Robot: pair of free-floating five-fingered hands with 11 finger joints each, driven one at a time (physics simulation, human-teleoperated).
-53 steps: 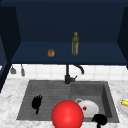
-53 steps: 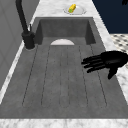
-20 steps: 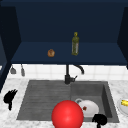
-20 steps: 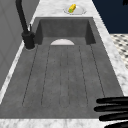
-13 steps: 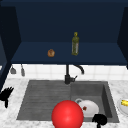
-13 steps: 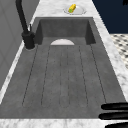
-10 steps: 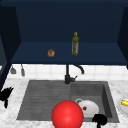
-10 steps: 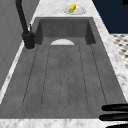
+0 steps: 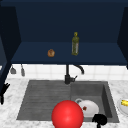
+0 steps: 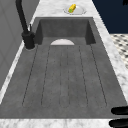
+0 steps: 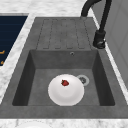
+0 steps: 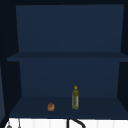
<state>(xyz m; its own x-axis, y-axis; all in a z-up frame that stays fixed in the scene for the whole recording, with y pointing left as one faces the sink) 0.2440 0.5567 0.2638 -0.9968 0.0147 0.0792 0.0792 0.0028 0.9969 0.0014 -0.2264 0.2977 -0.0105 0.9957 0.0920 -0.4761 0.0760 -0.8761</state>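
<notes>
While the sink (image 9: pixel 37 105) is serving as the landmark, the left hand (image 9: pixel 3 92) is hovering over the marble counter just off the sink's left end, beside the ribbed draining board; its fingers are sticking out fairly straight and it is holding nothing. Seen from the left side, two of its dark fingers (image 10: pixel 119 110) are reaching in at the near right corner of the draining board (image 10: pixel 65 75), just beyond its edge. The right hand (image 9: pixel 100 119) is hanging at the front rim of the sink's basin, near the white plate (image 9: pixel 87 108); how far its fingers are open cannot be told. That plate is lying on the basin floor, beside the drain, and is carrying a small strawberry (image 11: pixel 65 82). A red ball (image 9: pixel 67 114) is showing in front of the sink's front edge in the front view, overlapping the plate's left side. The black faucet (image 9: pixel 68 75) is rising from the sink's back rim. On the counter right of the sink, a second plate (image 9: pixel 122 106) is holding a yellow item. Above the sink, a shelf is bearing a green bottle (image 12: pixel 75 98) and a small brown item (image 12: pixel 51 107).
</notes>
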